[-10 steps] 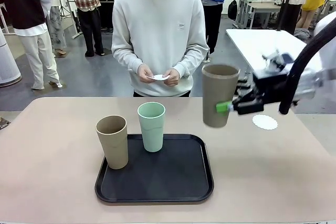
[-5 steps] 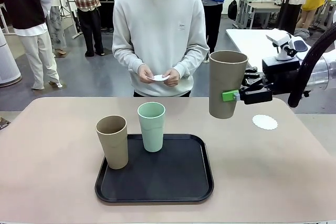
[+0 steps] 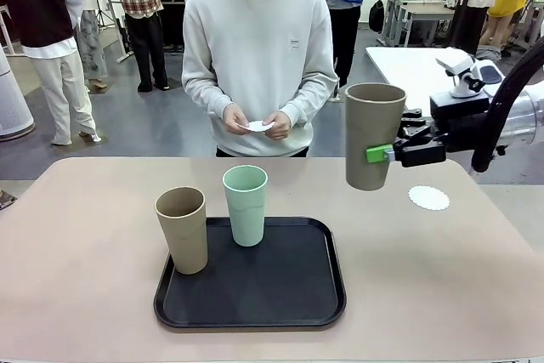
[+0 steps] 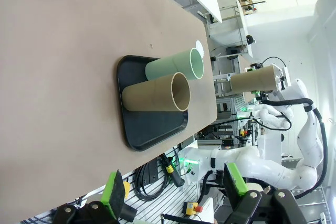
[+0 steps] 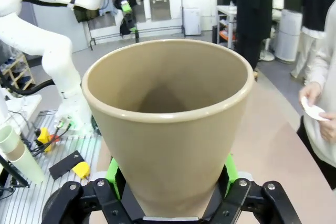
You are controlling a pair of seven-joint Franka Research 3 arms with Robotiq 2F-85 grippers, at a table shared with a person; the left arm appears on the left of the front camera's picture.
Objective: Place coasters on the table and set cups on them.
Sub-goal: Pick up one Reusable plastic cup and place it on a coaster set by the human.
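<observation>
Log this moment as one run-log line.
right gripper: shut on lifted tan cup | left gripper: open | table coaster: bare | tray: other tan cup, mint cup | person's hands: holding second coaster

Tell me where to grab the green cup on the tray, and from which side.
Take the green cup around its mid wall, side-on from the robot's right. It stands upright, flares toward the rim so it should not slip down, and the brown cup crowds its left on the tray.

Bright, even overhead light; soft, faint shadows on the tray [image 3: 255, 295]. Front view sharp. Wrist views bow at the edges; the held cup [image 5: 168, 129] is crisp, backgrounds slightly soft.
</observation>
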